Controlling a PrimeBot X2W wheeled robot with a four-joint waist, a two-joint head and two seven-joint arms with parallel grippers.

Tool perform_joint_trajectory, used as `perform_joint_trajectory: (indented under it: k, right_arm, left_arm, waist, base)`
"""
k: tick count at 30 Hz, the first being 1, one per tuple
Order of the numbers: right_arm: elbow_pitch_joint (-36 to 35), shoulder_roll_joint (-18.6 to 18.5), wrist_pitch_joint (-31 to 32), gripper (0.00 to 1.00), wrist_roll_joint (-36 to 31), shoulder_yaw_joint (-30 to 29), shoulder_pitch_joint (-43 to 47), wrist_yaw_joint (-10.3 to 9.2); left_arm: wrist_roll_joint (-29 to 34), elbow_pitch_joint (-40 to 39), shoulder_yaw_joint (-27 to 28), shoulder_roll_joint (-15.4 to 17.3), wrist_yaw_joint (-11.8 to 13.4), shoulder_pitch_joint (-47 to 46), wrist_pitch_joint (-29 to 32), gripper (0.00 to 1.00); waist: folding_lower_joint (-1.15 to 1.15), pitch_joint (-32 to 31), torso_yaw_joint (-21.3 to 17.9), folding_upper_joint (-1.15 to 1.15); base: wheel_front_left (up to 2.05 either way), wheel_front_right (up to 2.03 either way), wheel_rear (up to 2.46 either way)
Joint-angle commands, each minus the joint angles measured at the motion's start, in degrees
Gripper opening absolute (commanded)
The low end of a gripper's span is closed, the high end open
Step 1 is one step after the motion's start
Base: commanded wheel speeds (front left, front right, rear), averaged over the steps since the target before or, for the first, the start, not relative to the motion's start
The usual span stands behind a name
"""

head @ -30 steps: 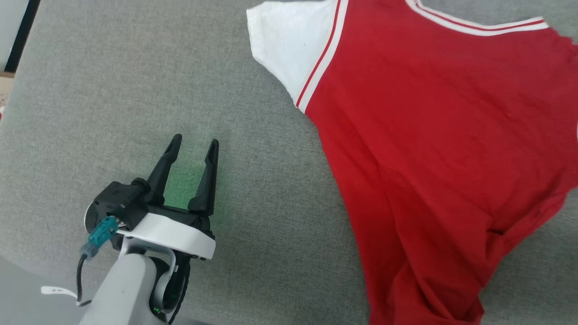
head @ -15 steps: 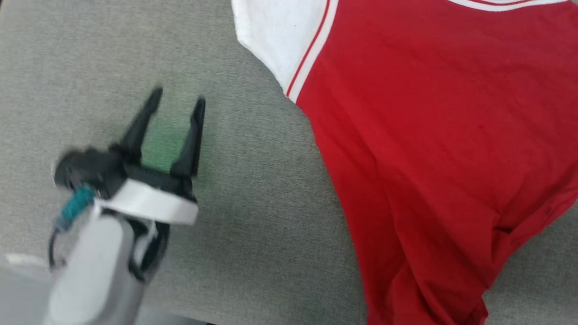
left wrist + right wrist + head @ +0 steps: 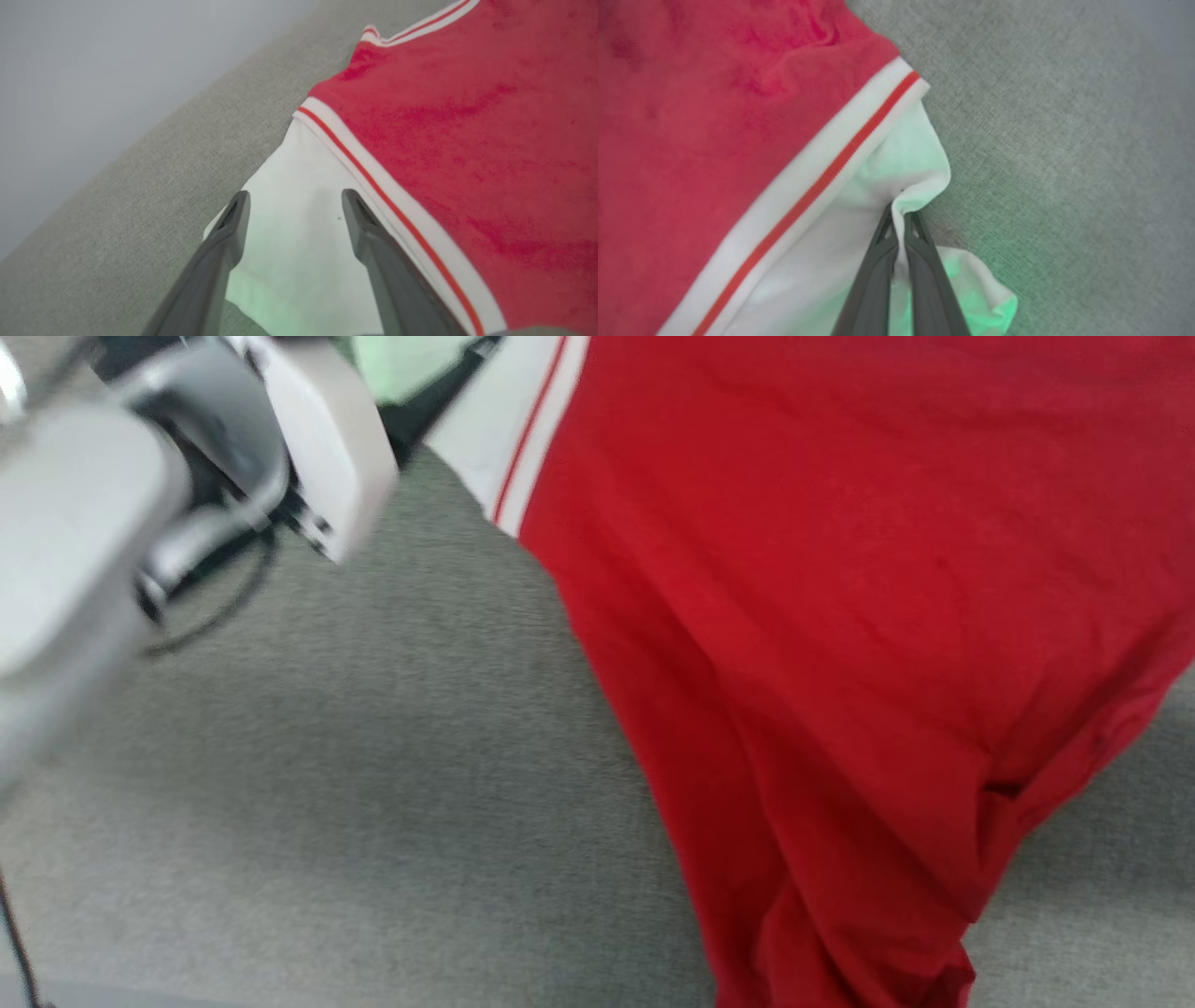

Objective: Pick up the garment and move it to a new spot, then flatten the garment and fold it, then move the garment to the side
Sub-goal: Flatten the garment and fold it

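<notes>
The shirt (image 3: 840,616) is plain red, its left sleeve (image 3: 299,242) white, parted from the red by a white band with one thin red stripe. The cloth surface (image 3: 327,784) around it is grey with a fine woven fleck. Both the left gripper (image 3: 295,196) and the right gripper (image 3: 900,212) are dark grey, a pale green tint falls on the white fabric near them, and the left arm (image 3: 84,523) is whitish grey.

No legible text or markings.
</notes>
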Motion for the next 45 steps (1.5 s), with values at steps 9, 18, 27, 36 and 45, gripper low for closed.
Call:
perform_joint_trajectory:
  k: [9, 18, 27, 36, 45]
  right_arm:
    - [0.81, 3.06, 1.82, 0.0, -1.7, 6.93, -1.03, -0.51]
    - [1.78, 4.19, 0.85, 0.0, -2.11, 10.26, -3.11, -0.52]
    - [1.98, 5.21, -1.98, 0.0, -1.75, 11.27, -5.15, -0.51]
    - [1.61, 7.28, -11.5, 0.0, 1.66, 3.52, -9.07, -0.44]
    - [11.06, 14.01, -18.34, 0.0, -2.75, -9.07, -19.58, -0.44]
  left_arm:
    - [-17.02, 10.86, -17.54, 4.66, 0.18, -19.6, 13.77, 1.0]
    - [-29.53, 11.03, -19.97, 5.13, 0.01, -20.27, 28.51, 0.79]
    - [-35.04, 8.4, -20.06, 5.35, -0.02, -18.67, 32.07, 0.0]
    - [-38.63, 10.35, -15.91, 4.78, 0.12, -20.58, 16.15, 0.0]
    - [-38.01, 16.97, -10.86, 2.85, 0.13, -26.04, -1.51, 0.0]
  waist:
    - [0.0, 4.57, -6.3, 0.0]
    - [0.0, 5.57, -8.09, 0.0]
    - [0.0, 4.74, -8.28, 0.0]
    - [0.0, 1.91, -8.33, 0.0]
    - [0.0, -0.83, -9.25, 0.0]
  base:
    - [0.0, 0.0, 0.0]
    - [0.0, 0.0, 0.0]
    - [0.0, 0.0, 0.0]
    - [0.0, 0.0, 0.0]
    - [0.0, 0.0, 0.0]
